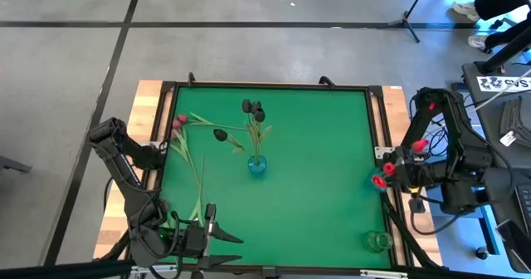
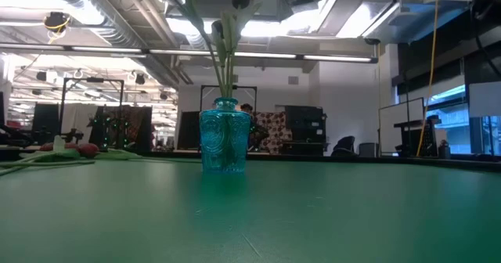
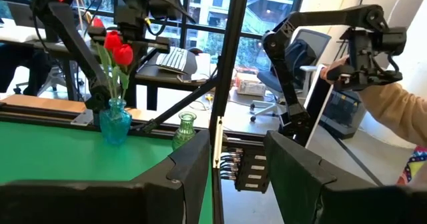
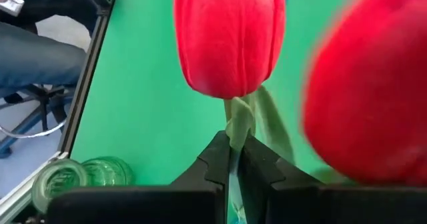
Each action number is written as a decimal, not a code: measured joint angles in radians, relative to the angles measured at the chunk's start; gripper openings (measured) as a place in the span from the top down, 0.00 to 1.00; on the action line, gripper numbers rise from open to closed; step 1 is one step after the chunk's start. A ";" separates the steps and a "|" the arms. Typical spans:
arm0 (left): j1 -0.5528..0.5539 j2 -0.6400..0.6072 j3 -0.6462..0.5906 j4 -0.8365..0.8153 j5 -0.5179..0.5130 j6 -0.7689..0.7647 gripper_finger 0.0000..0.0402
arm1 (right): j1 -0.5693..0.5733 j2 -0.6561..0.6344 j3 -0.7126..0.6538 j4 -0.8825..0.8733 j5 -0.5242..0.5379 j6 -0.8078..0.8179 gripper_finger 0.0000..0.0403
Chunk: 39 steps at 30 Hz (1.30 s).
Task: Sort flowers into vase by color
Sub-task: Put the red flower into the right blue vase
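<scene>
Two arms at opposite edges of the green table

The left gripper is raised at the table's near edge, fingers spread apart, holding nothing. The right gripper hovers over the table's right edge, arm folded behind it, fingers pinched on red tulips' stems.

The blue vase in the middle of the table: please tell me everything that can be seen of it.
The blue vase is a small jar of clear turquoise glass with a raised pattern on its wall and a narrower neck. It stands upright on the green mat, near its middle. It holds the black tulips, whose thin green stems rise from its mouth. No pincer touches it. The pink tulips lie on the mat beside it, apart from it.
</scene>
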<state>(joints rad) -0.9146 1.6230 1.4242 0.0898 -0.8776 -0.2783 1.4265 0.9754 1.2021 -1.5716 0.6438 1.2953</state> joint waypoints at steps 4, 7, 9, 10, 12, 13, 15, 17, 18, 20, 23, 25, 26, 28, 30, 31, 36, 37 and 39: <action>0.000 0.000 0.000 0.000 0.000 0.000 0.64 | 0.000 -0.002 -0.001 0.001 0.000 0.007 0.93; 0.000 0.000 0.000 0.000 0.000 0.000 0.64 | 0.000 -0.003 -0.001 0.000 0.017 0.008 0.87; 0.000 0.000 0.000 0.000 0.000 0.000 0.64 | 0.000 -0.003 -0.001 0.001 0.018 0.008 0.81; 0.000 0.000 0.000 0.000 0.000 -0.001 0.64 | 0.000 -0.004 -0.001 0.001 0.018 0.008 0.78; 0.000 0.000 0.000 0.000 0.000 -0.001 0.64 | 0.000 -0.011 -0.001 0.001 0.010 0.008 0.73; 0.000 0.000 0.000 0.000 0.000 -0.001 0.64 | 0.000 -0.016 -0.001 0.001 0.007 0.008 0.70; 0.000 0.000 0.000 0.000 0.000 -0.001 0.64 | 0.000 -0.030 -0.001 0.001 0.000 0.010 0.67; 0.000 0.000 0.000 0.000 0.000 -0.001 0.64 | 0.000 -0.047 -0.001 0.001 -0.009 0.016 0.65; 0.000 0.000 0.000 0.000 0.000 -0.001 0.64 | 0.000 -0.056 0.000 0.000 -0.017 0.019 0.65; 0.000 0.000 0.000 0.000 0.000 -0.001 0.64 | 0.000 -0.074 0.006 0.001 -0.039 0.028 0.65; 0.000 0.000 0.000 0.000 0.000 -0.001 0.64 | 0.000 -0.108 0.013 0.001 -0.062 0.036 0.65; 0.000 0.000 0.000 0.000 0.000 -0.002 0.64 | 0.000 -0.140 0.014 0.001 -0.062 0.037 0.65; 0.000 0.000 0.000 0.000 0.000 -0.002 0.64 | 0.000 -0.159 0.014 0.001 -0.062 0.040 0.65; 0.000 0.000 0.000 0.000 0.000 -0.002 0.64 | 0.000 -0.199 0.014 0.000 -0.062 0.048 0.65; 0.000 0.000 0.000 0.000 0.000 -0.002 0.64 | 0.000 -0.240 0.015 0.001 -0.059 0.061 0.65; 0.000 0.000 0.000 0.000 0.000 -0.003 0.64 | 0.000 -0.260 0.015 0.000 -0.053 0.067 0.65; -0.004 0.000 0.000 0.000 0.007 -0.003 0.64 | 0.000 -0.312 0.013 -0.001 -0.042 0.164 0.65; -0.005 0.000 0.000 0.000 0.009 -0.003 0.64 | 0.000 -0.314 0.013 0.000 -0.055 0.165 0.65; -0.005 0.000 0.000 0.000 0.011 -0.002 0.64 | 0.000 -0.322 0.012 0.002 -0.062 0.161 0.65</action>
<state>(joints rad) -0.9198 1.6230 1.4242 0.0898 -0.8663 -0.2807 1.4265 0.6534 1.2144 -1.5696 0.5823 1.4565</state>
